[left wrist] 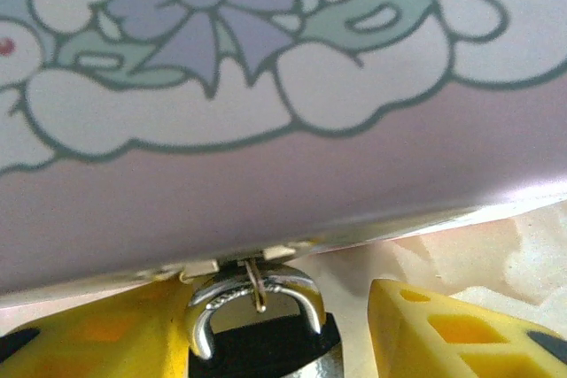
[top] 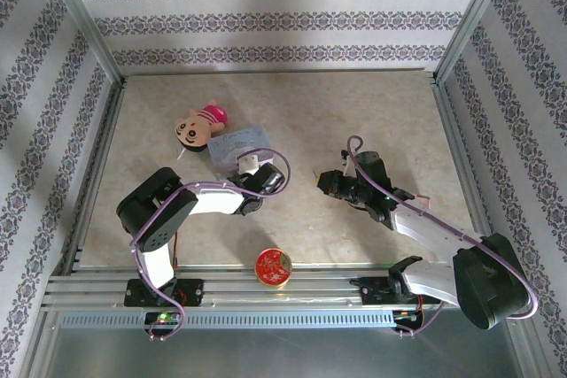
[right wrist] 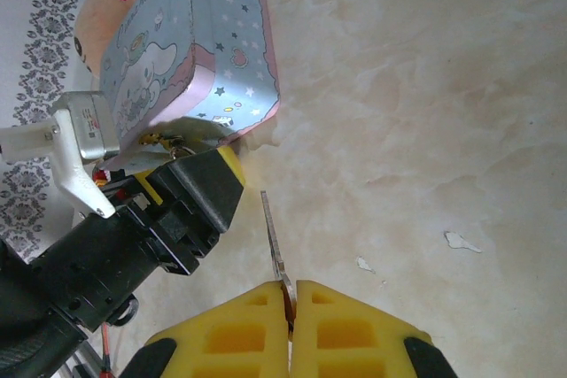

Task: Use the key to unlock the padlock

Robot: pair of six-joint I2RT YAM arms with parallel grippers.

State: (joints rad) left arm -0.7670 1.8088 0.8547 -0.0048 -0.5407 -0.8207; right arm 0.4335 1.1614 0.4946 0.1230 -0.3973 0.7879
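The padlock point(left wrist: 266, 347) hangs by its silver shackle from the small clasp on the edge of the pale blue tin point(left wrist: 266, 130). It sits directly between the fingers of the left gripper point(left wrist: 275, 307). Those fingers are spread to either side of it. One yellow finger point(left wrist: 89, 338) lies against or just beside the shackle, and the other point(left wrist: 461, 334) stands apart with a strip of table showing between. Nothing is pinched there yet, and the keyhole cannot be made out.

The key point(right wrist: 273, 236) is pinched in the right gripper point(right wrist: 291, 298), whose fingers are pressed together on its head. The blade points straight out past the fingertips toward the tin's corner and the left gripper, with bare table between.

Several things could go wrong from here:
- **Loose lock:** it hangs free on the clasp, so a push from the key would probably swing it away unless the left fingers clamp it first.
- **Uneven closing:** the nearer finger would likely shove or twist the lock, and might drag the light tin toward the doll point(top: 199, 124) beyond it.
- **Weak hold on the key:** it is thin and gripped only at its head, so it may pivot in the pads if it meets the keyhole off-line.
- **Crowded approach:** the left fingers flank the lock closely, so the key or the right fingertips could strike them.
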